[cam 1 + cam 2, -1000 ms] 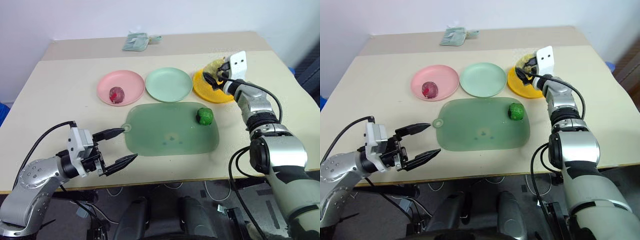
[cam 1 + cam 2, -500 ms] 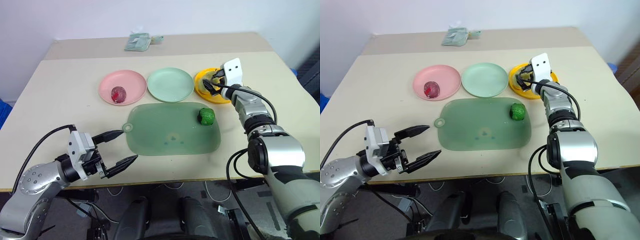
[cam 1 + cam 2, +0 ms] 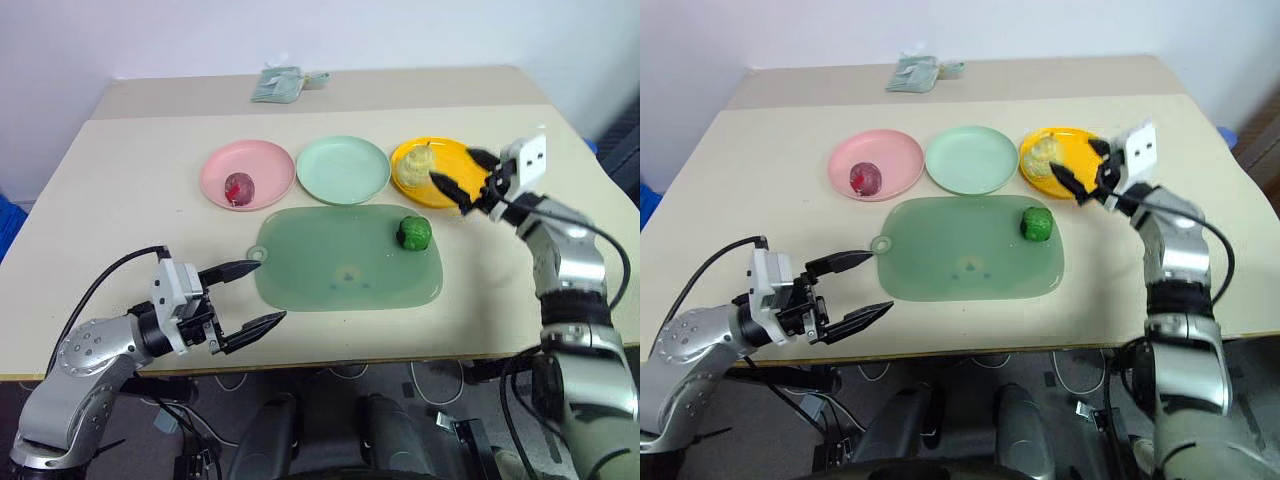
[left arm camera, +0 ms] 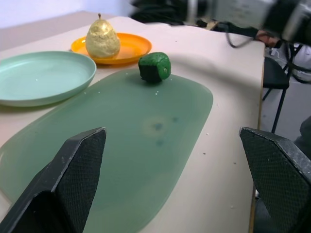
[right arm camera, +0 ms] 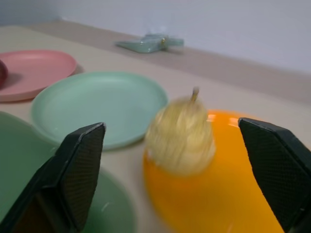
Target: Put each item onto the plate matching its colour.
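My right claw (image 3: 464, 181) is spread wide and empty, hovering just beside the yellow-orange plate (image 3: 448, 201), touching nothing. The pale yellow fruit (image 3: 412, 171) stands upright on that plate. My left claw (image 3: 246, 296) is spread wide too, empty, above the bench (image 3: 120, 210) near the green mat (image 3: 340, 270). The green ball (image 3: 414, 233) sits on the mat; the red-purple fruit (image 3: 238, 187) lies on the pink plate (image 3: 270, 165). The mint plate (image 3: 342, 168) is bare.

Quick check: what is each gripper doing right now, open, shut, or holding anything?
Left gripper: open, holding nothing, near the mat's tab end.
Right gripper: open, holding nothing, beside the yellow plate with the pear on it.
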Motion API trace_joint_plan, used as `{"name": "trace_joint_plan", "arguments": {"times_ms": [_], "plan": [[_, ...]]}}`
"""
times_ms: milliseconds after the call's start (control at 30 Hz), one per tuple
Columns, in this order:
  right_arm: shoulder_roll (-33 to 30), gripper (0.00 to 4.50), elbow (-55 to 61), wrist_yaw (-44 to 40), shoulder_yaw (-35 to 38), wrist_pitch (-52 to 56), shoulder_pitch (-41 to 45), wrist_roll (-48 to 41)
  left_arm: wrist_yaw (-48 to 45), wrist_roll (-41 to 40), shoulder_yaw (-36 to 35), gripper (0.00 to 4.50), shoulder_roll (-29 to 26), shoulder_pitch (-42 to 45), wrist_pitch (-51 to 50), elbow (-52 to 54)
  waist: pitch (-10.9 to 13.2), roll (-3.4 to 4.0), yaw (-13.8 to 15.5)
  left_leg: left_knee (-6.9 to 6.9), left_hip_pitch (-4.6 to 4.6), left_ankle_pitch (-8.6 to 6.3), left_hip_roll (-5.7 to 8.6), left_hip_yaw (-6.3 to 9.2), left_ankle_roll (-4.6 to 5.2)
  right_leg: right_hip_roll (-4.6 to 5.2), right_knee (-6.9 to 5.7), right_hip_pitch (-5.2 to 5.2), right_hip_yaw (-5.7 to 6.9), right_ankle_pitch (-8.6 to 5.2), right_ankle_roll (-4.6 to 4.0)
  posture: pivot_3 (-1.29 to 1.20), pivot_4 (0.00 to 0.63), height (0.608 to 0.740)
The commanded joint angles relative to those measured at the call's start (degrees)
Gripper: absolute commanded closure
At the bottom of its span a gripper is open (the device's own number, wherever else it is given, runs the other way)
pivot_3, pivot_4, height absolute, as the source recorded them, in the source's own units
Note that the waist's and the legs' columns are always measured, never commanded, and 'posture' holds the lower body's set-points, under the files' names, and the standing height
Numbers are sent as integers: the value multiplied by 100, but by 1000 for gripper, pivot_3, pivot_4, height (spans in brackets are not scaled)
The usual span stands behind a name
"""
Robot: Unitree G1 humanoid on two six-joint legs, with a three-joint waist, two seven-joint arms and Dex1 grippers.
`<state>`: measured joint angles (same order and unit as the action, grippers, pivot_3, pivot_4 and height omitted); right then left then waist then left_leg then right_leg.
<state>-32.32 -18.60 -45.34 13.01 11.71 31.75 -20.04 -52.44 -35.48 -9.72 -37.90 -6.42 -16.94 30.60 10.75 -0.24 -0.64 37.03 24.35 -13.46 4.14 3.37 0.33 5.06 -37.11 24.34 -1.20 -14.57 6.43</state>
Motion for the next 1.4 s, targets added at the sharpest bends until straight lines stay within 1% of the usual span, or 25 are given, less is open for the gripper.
{"name": "trace_joint_plan", "arguments": {"times_ms": [33,100,233,433,667,800,900,933,1000,1067,1267,1367,1400], "plan": [[-26,29,1558,28,108,907,-606,-676,-157,-30,36,0,-24,98,112,-18,-3,4,-12,0,0,0,0,-2,0,0,1,0,-2,0,0,0,150,740],[-42,29,2105,-73,-20,1248,-1048,-863,-271,-69,49,0,-78,128,86,-36,-5,4,-4,-2,-1,-1,-1,-1,0,0,1,0,-2,0,-1,0,150,740],[47,29,2225,8,-216,1426,-1187,-848,-632,-59,-48,0,-319,-24,106,-26,-5,4,-15,1,-1,-1,-2,-5,1,2,3,0,-4,0,0,0,150,740],[147,29,1646,6,-468,1073,-1022,-544,-703,-167,-196,0,-404,-152,50,73,-6,4,9,0,-2,-1,-2,-3,1,5,6,-3,-2,-1,-1,0,150,740],[231,29,827,-3,-650,544,-757,-111,-569,-229,-289,0,-394,-320,-3,272,-6,4,0,0,-2,-1,-2,-4,0,4,6,-2,-2,-1,-1,0,150,740],[289,29,676,29,-692,464,-682,-19,-447,-228,-298,0,-366,-389,-13,369,-6,4,0,0,-2,-1,-2,-4,0,3,6,-2,-2,-1,-1,0,150,740],[337,863,687,94,-698,503,-613,2,-357,-218,-290,0,-349,-422,-6,413,-6,4,0,0,-2,-1,-2,-4,0,3,6,-2,-2,-1,-1,0,150,740],[351,1288,704,115,-701,512,-594,8,-327,-192,-282,0,-345,-428,8,419,-6,4,0,0,-2,-1,-2,-4,0,3,6,-2,-2,-1,-1,0,150,740],[372,2328,732,132,-705,509,-573,31,-228,-109,-264,0,-308,-423,60,418,-6,4,1,0,-2,-1,-2,-4,0,3,6,-2,-2,0,-1,0,150,740],[389,3009,745,128,-706,489,-560,60,-94,-21,-251,0,-247,-402,112,407,-6,4,5,0,-2,-1,-1,-4,0,3,6,-2,-2,0,-1,0,150,740],[571,3009,1180,103,-786,543,-333,-54,986,17,-259,0,248,-144,-238,410,-6,4,-2,1,-2,-1,-2,-3,0,1,4,-2,-1,0,0,0,150,740],[813,3009,1077,144,-869,359,-13,-2,1582,165,-97,0,537,-19,-465,427,-6,4,-11,1,-3,0,-2,-3,0,-1,2,-1,-1,0,1,0,150,740],[947,3009,887,185,-907,214,177,64,1807,296,-1,0,648,25,-529,417,-6,3,-12,1,-3,0,-2,-3,-1,-3,2,0,-1,1,1,0,150,740]]}}
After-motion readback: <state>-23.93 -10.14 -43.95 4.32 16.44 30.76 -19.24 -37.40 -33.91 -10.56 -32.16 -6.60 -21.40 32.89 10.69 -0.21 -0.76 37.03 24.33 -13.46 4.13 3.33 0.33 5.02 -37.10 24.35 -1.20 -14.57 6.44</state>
